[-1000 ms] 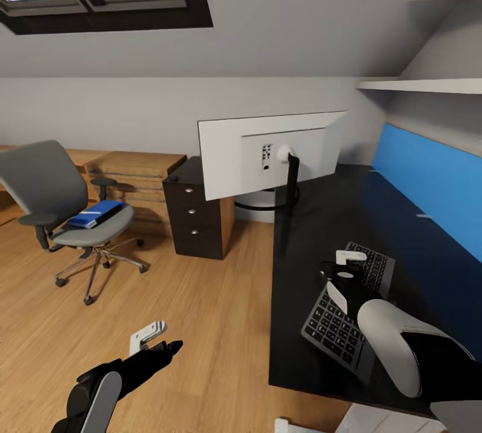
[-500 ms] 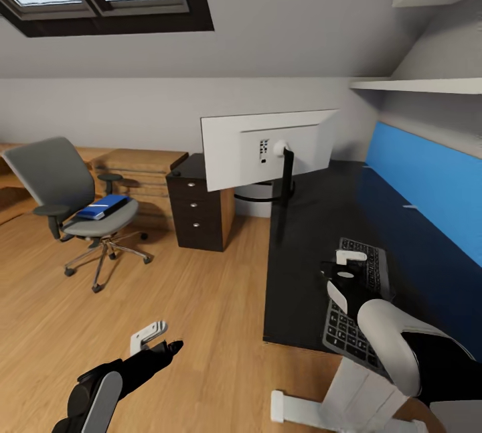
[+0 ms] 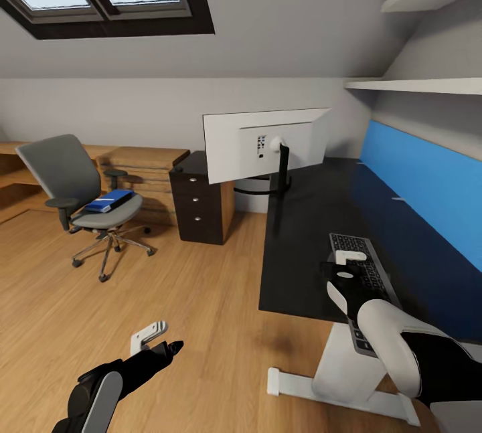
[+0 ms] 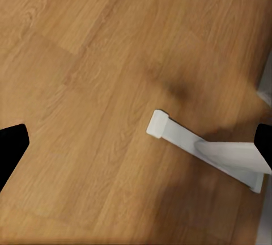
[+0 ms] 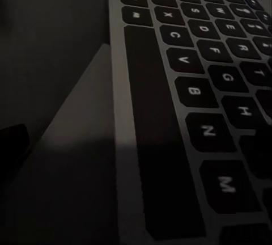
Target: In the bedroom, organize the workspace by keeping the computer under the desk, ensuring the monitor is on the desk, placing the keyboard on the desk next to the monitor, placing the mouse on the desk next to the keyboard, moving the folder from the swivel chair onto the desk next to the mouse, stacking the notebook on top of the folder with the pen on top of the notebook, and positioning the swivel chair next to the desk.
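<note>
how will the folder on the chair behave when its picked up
The folder looks flat and thin, so probably light and fairly stiff, though it may bend if pinched at one edge. It lies flat on the padded seat of the chair, leaving little gap for a finger underneath. The chair has casters and may roll if pushed.

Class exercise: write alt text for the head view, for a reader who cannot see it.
The right gripper is over a keyboard on a black desk near a monitor. A folder lies on a swivel chair.
</note>
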You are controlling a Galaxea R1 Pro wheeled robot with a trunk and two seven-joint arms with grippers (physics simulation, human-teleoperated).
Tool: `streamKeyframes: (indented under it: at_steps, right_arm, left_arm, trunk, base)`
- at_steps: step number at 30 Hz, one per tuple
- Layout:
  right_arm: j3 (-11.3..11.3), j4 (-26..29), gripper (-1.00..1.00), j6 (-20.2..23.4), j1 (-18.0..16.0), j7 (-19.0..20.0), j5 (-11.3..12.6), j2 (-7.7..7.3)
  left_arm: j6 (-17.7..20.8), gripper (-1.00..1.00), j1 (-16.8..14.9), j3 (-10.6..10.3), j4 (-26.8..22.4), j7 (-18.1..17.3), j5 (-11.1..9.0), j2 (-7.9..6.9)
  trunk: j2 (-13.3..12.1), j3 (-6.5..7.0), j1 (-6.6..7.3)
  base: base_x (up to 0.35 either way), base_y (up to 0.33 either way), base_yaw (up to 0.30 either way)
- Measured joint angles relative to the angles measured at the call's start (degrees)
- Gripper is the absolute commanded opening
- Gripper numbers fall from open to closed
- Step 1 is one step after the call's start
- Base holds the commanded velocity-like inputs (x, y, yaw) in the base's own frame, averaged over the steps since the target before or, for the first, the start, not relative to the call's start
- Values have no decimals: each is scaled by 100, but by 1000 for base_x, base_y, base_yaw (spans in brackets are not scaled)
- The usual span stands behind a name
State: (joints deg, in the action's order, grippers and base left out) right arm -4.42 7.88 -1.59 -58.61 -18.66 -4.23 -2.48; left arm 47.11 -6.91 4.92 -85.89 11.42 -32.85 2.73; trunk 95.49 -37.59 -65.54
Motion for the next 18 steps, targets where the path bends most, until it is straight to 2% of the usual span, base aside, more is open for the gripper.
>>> streamKeyframes:
  at_steps: [16,18]
  right_arm:
    - [5,-17,100,-29,0,5,-6,-1]
    - [-47,-42,100,-31,1,15,30,0]
  left_arm:
    - [-2,100,0,-1,48,0,1,2]
    - [-8,100,0,-6,69,0,9,3]
  trunk:
    - [0,0,1]
    - [-79,35,43]
  base:
    - [-3,-1,0]
    - [0,0,0]
